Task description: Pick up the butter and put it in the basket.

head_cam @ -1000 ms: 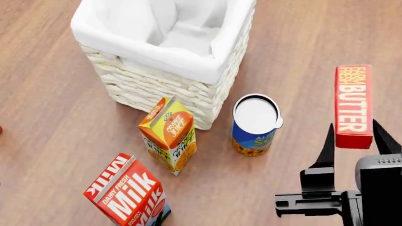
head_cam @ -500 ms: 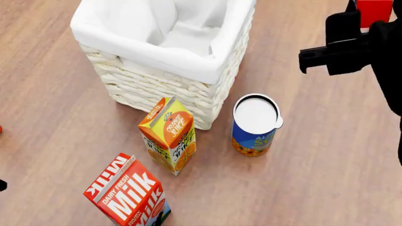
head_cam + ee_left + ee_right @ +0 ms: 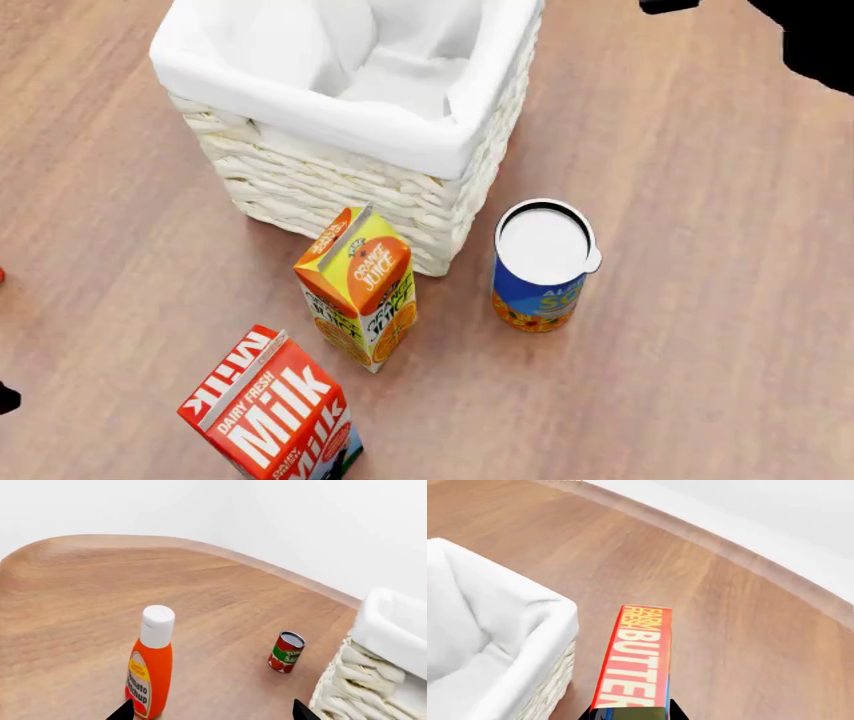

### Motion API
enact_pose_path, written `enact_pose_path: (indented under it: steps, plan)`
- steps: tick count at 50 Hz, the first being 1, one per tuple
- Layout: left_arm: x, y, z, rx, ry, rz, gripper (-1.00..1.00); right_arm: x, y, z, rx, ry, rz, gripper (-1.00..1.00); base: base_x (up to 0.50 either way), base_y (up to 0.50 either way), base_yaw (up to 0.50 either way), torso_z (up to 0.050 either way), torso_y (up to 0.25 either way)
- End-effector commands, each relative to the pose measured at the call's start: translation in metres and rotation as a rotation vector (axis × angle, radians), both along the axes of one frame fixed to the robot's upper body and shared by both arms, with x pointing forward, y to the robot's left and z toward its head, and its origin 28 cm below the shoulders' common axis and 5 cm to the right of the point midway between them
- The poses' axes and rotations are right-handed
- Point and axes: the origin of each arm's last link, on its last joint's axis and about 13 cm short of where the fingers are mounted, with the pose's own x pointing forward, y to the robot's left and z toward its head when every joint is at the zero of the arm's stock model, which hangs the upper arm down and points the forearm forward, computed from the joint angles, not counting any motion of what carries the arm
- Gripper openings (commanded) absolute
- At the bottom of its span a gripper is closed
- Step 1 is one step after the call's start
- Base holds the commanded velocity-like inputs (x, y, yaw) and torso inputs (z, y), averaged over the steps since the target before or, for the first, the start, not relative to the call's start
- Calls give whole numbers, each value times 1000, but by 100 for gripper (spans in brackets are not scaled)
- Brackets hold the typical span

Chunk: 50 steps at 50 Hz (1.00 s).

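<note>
I have the right gripper point(image 3: 630, 715) clamped on the butter point(image 3: 635, 660); in the right wrist view the red-orange box stands out from between the dark fingertips, lettering facing the camera, held above the wooden table point(image 3: 747, 630) and just beside the far right corner of the basket point(image 3: 527, 630). The box is not over the liner yet, it hangs outside the rim.

What has just changed: a second ago the butter and my right gripper sat low at the right of the head view, half a second ago they had climbed to the upper right corner, and now only a dark sliver of the right arm point(image 3: 814, 40) shows at the top edge, with the butter out of that view altogether. So the lift is done and I am carrying it up and toward the basket's far side. I judge that what remains is to swing across over the open liner and let go.

The left gripper point(image 3: 210, 712) shows only two dark fingertips set wide apart with nothing between them, so it is released. It hovers by the ketchup bottle point(image 3: 150, 665), with a small tomato sauce can point(image 3: 287, 652) near the basket's woven wall.

In the head view the basket point(image 3: 441, 150) has the orange juice carton point(image 3: 358, 285) and a blue can point(image 3: 542, 265) close by its front corner, and the milk carton point(image 3: 274, 415) nearer me, all undisturbed
</note>
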Motion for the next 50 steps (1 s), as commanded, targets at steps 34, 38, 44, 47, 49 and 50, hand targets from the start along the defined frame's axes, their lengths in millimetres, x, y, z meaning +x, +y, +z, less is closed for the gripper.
enact_pose_path:
  steps: [34,38,44,47,49,50]
  plan:
    - [-6,1,3,-7,7,-6,100,34,90,44,-89,115,572,-100,0,0,0,0,2]
    - [-9,0,5,-8,7,-7,100,32,95,42,-107,158,632,-100,0,0,0,0,0]
    - [-10,-1,7,-12,8,-5,100,32,98,38,-123,208,657,-100,0,0,0,2,2]
    - [-11,-1,8,-16,7,-5,100,32,99,36,-131,230,663,-100,0,0,0,0,0]
    - [-11,-1,8,-17,8,-3,100,33,99,33,-134,250,669,-100,0,0,0,0,5]
    - [-12,-1,8,-18,8,-3,100,33,99,32,-134,259,672,-100,0,0,0,0,0]
